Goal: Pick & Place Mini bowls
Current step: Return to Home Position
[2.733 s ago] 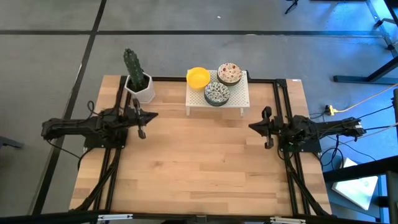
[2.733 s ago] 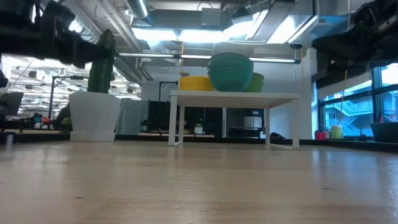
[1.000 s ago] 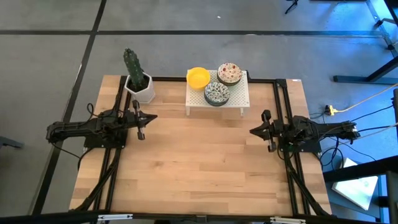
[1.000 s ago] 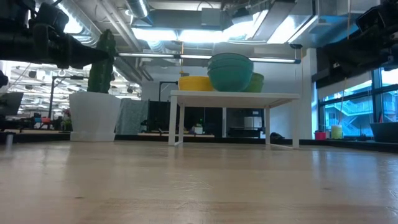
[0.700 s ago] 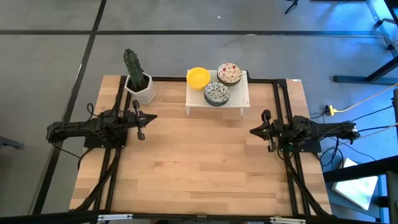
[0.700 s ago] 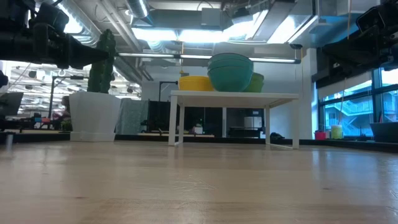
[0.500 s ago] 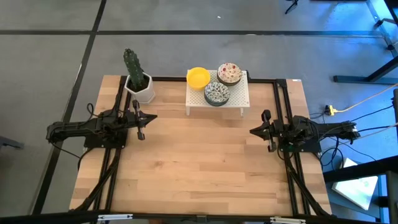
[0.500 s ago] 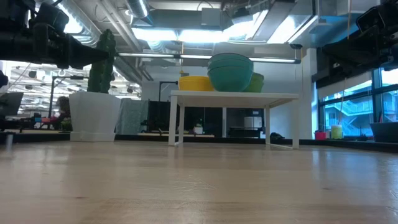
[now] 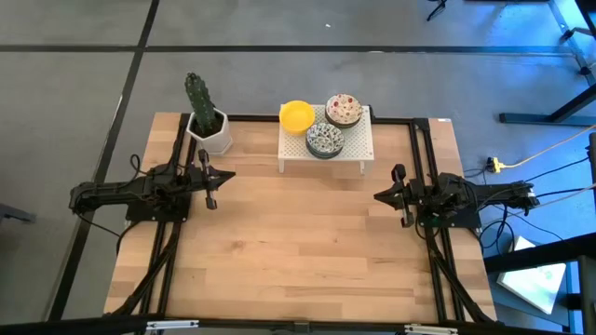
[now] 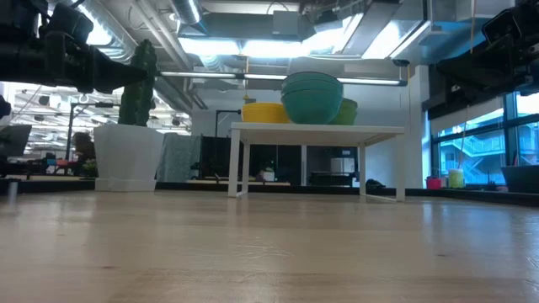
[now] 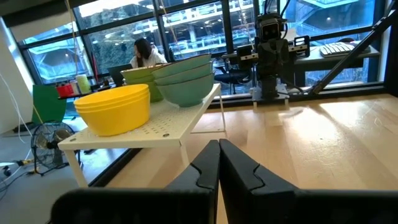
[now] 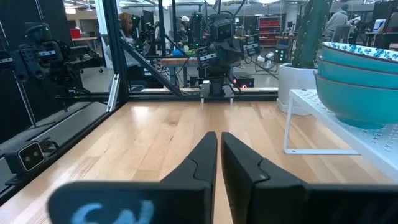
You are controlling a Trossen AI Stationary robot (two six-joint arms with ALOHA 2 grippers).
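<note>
Wooden table (image 9: pixel 298 251) with two dark arms parked well apart at its sides. Left gripper (image 11: pixel 219 150) sits over the left side, fingers pressed together and holding nothing. Right gripper (image 12: pixel 219 140) mirrors it on the right, also closed and empty. Between them, at the far edge, a small white shelf (image 9: pixel 359 149) holds yellow mini bowls (image 9: pixel 297 115), blue-patterned mini bowls (image 9: pixel 324 140) and floral mini bowls (image 9: pixel 343 109). A white cactus pot (image 9: pixel 212 136) stands near the shelf's left end
</note>
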